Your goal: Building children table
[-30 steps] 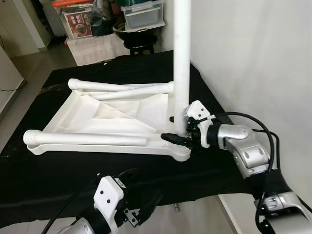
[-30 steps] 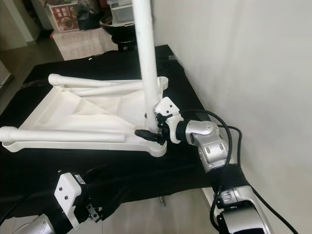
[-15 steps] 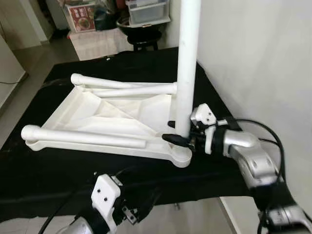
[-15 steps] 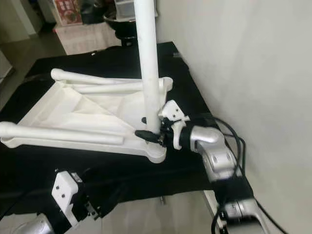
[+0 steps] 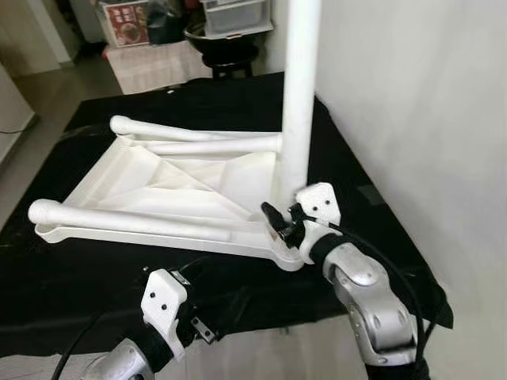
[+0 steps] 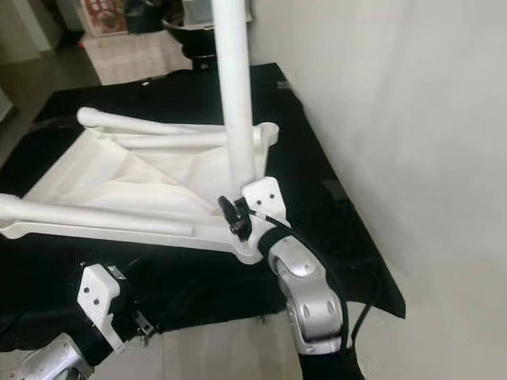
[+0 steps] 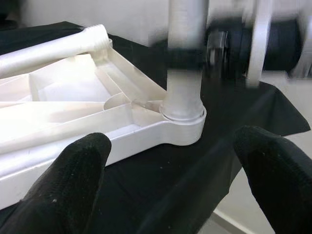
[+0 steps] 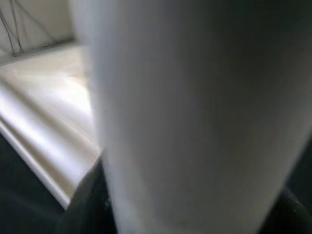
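A white children's table top (image 5: 158, 178) lies upside down on a black cloth (image 5: 79, 269). One white leg (image 5: 299, 95) stands upright in its near right corner socket (image 7: 183, 114). My right gripper (image 5: 279, 220) is shut on this leg just above the socket, with the forearm reaching in from the near side. In the right wrist view the leg (image 8: 195, 112) is pressed close to the camera. A loose leg (image 5: 127, 222) lies along the near edge and two more loose legs (image 5: 198, 138) lie at the far edge. My left gripper (image 7: 170, 180) hangs open, low in front of the socket corner, holding nothing.
A white wall (image 5: 412, 119) runs close along the right side of the cloth. The cloth's front edge (image 5: 261, 317) drops to a pale floor. At the back stand a dark stool (image 5: 230, 51), plastic bins (image 5: 238, 12) and a printed box (image 5: 127, 16).
My right forearm has swung from the right side round to the near side of the upright leg, still gripping its base. The leg stays upright. The camera has shifted slightly.
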Robot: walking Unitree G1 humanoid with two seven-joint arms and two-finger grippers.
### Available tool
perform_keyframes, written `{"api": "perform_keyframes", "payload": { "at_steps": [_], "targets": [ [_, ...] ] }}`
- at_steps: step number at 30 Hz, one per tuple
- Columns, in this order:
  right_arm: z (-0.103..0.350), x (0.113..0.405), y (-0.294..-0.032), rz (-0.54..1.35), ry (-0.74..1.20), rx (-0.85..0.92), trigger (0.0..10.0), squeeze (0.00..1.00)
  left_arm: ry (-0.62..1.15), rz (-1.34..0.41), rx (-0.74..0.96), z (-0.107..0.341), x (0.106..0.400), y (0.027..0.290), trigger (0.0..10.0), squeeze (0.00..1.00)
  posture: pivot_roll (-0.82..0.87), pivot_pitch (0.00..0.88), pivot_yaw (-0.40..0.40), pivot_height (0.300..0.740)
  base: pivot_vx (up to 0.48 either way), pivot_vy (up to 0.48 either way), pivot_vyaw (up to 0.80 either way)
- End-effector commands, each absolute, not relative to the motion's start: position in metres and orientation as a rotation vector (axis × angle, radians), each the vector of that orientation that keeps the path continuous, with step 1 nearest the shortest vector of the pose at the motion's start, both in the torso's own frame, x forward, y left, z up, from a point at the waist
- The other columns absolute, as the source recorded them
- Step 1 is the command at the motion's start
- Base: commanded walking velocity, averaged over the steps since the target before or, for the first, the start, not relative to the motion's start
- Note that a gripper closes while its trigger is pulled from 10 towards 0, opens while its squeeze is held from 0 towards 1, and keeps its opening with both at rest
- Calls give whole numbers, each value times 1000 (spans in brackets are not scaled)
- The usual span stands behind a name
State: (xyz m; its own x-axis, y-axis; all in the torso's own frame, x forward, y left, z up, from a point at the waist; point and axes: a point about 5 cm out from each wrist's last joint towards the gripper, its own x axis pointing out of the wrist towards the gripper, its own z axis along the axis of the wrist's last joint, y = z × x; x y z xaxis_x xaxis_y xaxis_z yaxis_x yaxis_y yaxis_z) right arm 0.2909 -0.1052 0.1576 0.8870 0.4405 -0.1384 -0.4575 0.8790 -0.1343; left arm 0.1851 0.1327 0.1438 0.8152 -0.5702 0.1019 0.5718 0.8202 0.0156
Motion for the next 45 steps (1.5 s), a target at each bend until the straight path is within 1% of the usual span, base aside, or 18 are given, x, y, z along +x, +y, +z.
{"api": "perform_keyframes", "payload": {
  "at_steps": [1, 2, 3, 7, 8, 9, 18, 19, 20, 21, 28, 35, 38, 41, 42, 43, 44, 45],
  "targets": [
    [145, 289, -102, 491, 182, -155, 10000, 690, -85, -580, -8, 140, 185, 137, 10000, 0, -138, 107, 68, 740, 0, 0, 0],
    [151, 290, -97, 565, 169, -133, 10000, 1000, -85, -577, -9, 139, 186, 137, 10000, 0, -137, 101, 68, 740, 0, 0, 0],
    [151, 290, -97, 565, 169, -133, 10000, 1000, -85, -577, -9, 139, 186, 137, 10000, 0, -137, 101, 68, 740, 0, 0, 0],
    [168, 300, -95, 897, 91, -210, 10000, 1000, -79, -604, -13, 137, 185, 133, 10000, 0, -131, 87, 72, 740, 0, 0, 0],
    [167, 302, -97, 959, 92, -247, 10000, 839, -79, -612, -15, 137, 184, 132, 10000, 0, -129, 88, 72, 740, 0, 0, 0],
    [167, 306, -100, 990, 92, -273, 10000, 0, -79, -617, -17, 137, 184, 132, 10000, 0, -128, 88, 73, 740, 0, 0, 0],
    [180, 324, -102, 1163, 86, -237, 10000, 0, -81, -627, -28, 138, 181, 129, 10000, 0, -118, 87, 74, 740, 0, 0, 0],
    [184, 327, -101, 1175, 76, -217, 3255, 0, -80, -628, -29, 138, 181, 129, 10000, 0, -118, 84, 75, 740, 0, 0, 0],
    [188, 329, -100, 1186, 68, -194, 3255, 0, -79, -630, -29, 138, 181, 128, 10000, 0, -117, 85, 74, 740, 0, 0, 0],
    [191, 332, -101, 1200, 61, -171, 0, 0, -79, -631, -30, 138, 180, 128, 10000, 0, -116, 89, 78, 740, 0, 0, 0],
    [193, 334, -103, 1257, 49, -104, 0, 0, -77, -634, -29, 139, 179, 129, 10000, 0, -114, 92, 78, 740, 0, 0, 0],
    [184, 319, -109, 1259, 50, -90, 0, 0, -79, -637, -32, 140, 179, 129, 10000, 0, -128, 101, 79, 740, 0, 0, 0],
    [177, 305, -116, 1135, 66, -112, 0, 0, -79, -640, -35, 140, 179, 131, 10000, 0, -136, 106, 80, 740, 0, 0, 0],
    [173, 301, -118, 1067, 85, -127, 0, 0, -79, -641, -35, 140, 179, 131, 10000, 0, -136, 106, 80, 740, 0, 0, 0],
    [164, 308, -121, 696, 106, -179, 0, 0, -79, -639, -31, 140, 180, 133, 10000, 0, -145, 114, 79, 740, 0, 0, 0],
    [164, 308, -121, 696, 106, -179, 0, 0, -79, -639, -31, 140, 180, 133, 10000, 0, -145, 114, 79, 740, 0, 0, 0],
    [152, 298, -123, 445, 161, -121, 0, 0, -80, -636, -29, 141, 180, 134, 10000, 0, -153, 121, 80, 740, 0, 0, 0],
    [134, 272, -113, 307, 276, -31, 0, 0, -83, -632, -28, 142, 181, 135, 10000, 0, -154, 122, 80, 740, 0, 0, 0]
  ]
}}
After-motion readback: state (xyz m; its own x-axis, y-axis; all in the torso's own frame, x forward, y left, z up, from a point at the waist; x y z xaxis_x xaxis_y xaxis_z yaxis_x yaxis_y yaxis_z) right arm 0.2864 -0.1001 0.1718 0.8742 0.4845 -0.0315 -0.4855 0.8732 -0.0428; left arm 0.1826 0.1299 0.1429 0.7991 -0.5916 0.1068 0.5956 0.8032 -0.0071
